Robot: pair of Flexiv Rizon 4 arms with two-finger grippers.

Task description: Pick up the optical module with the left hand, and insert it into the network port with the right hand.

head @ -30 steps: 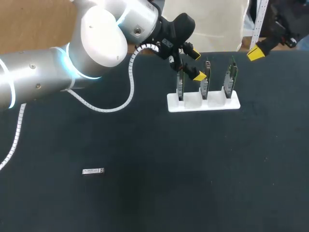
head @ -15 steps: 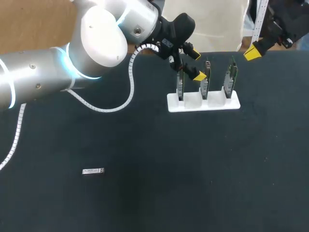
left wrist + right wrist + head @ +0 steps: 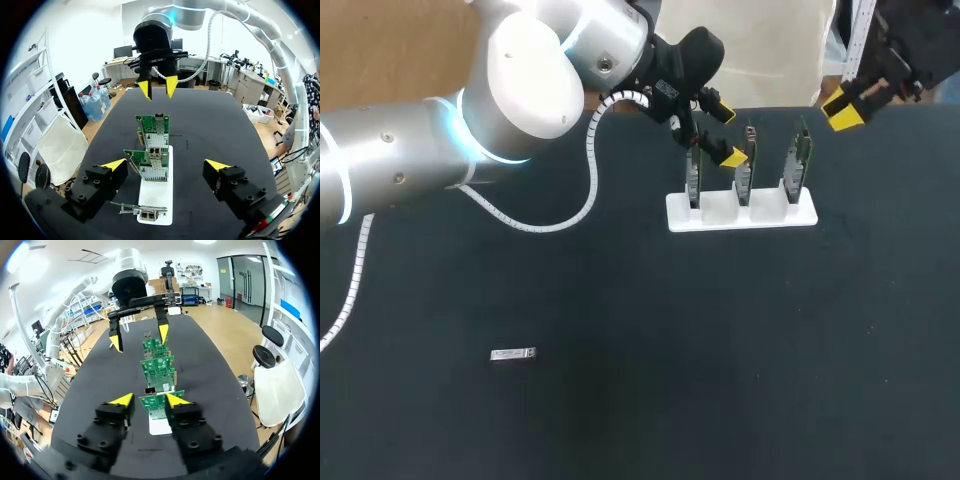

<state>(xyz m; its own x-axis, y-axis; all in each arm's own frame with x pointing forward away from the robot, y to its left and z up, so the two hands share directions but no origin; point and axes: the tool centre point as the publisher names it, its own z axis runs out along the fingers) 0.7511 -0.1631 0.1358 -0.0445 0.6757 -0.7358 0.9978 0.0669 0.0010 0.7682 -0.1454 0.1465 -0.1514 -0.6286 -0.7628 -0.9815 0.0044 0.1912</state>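
Left gripper (image 3: 726,133) spread wide, hung over the end card (image 3: 693,175) of the white stand (image 3: 760,213) near the table's (image 3: 720,340) far edge, right gripper (image 3: 150,400) likewise parted past the stand's other end, with the optical module (image 3: 513,354) flat, long axis crosswise, well apart over open tabletop.

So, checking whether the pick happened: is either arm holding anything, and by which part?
Nothing is held. The left gripper and right gripper have open, empty jaws; the small silver metal optical module lies untouched on the black table.
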